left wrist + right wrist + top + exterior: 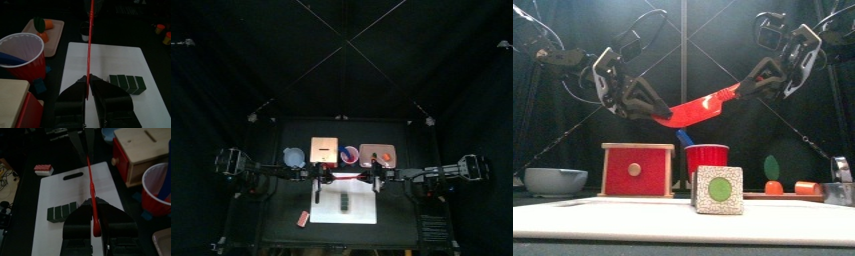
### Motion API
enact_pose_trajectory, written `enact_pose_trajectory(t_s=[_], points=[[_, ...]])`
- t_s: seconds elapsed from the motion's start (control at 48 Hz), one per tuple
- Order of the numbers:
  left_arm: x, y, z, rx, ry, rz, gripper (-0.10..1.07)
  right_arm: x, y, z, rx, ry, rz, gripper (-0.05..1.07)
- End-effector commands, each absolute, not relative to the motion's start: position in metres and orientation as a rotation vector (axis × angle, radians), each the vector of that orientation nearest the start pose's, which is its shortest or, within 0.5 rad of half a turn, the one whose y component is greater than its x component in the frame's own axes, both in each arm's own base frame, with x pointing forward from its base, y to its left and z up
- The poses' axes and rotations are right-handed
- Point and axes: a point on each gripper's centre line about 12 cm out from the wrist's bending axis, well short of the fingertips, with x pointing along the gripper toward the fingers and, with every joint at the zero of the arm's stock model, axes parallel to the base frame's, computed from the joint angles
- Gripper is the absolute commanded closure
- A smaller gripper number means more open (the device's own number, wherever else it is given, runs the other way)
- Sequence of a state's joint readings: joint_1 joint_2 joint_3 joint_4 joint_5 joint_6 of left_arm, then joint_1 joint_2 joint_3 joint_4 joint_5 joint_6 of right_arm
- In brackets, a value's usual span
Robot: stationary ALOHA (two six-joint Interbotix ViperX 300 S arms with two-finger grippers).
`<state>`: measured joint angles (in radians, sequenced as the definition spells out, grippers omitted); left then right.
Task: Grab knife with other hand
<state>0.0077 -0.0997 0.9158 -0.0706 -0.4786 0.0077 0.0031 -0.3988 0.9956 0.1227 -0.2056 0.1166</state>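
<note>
from above, in the frame's lower middle, we see both arms meet over the white cutting board (349,208) on the black table (398,232), curtains all round.

from the front, the red knife (698,108) hangs slanted in the air at centre, the left gripper (657,108) at its lower end and the right gripper (758,78) at its upper end.

in our left wrist view the jaws sit narrowed about the thin blade; we judge them pinching it, though contact is unclear.

in our right wrist view the jaws are clamped on the handle. the handover looks half done: the right's release is left.
</note>
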Motion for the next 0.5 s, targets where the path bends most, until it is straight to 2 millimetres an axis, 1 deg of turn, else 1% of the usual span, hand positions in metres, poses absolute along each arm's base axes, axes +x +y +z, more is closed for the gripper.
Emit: enact_pose_trajectory(t_s=[0.0, 0.083, 0.167, 0.25, 0.354, 0.479], points=[[0.351, 0.006, 0.183, -0.051, 0.302, 0.046, 0.47, 0.307, 0.007, 0.218, 0.246, 0.416, -0.045, 0.67], [0.349, 0.003, 0.181, -0.05, 0.308, 0.038, 0.49, 0.312, 0.013, 0.214, 0.251, 0.469, -0.03, 0.67], [0.348, -0.005, 0.178, -0.054, 0.32, 0.017, 0.49, 0.317, 0.021, 0.212, 0.254, 0.508, -0.013, 0.69], [0.347, -0.016, 0.175, -0.053, 0.33, -0.012, 0.49, 0.321, 0.029, 0.209, 0.258, 0.543, 0.006, 0.72], [0.347, -0.035, 0.167, -0.055, 0.352, -0.056, 0.5, 0.325, 0.037, 0.204, 0.272, 0.579, 0.019, 0.74], [0.35, -0.046, 0.156, -0.071, 0.385, -0.069, 0.51, 0.326, 0.04, 0.194, 0.278, 0.622, 0.02, 0.74]])
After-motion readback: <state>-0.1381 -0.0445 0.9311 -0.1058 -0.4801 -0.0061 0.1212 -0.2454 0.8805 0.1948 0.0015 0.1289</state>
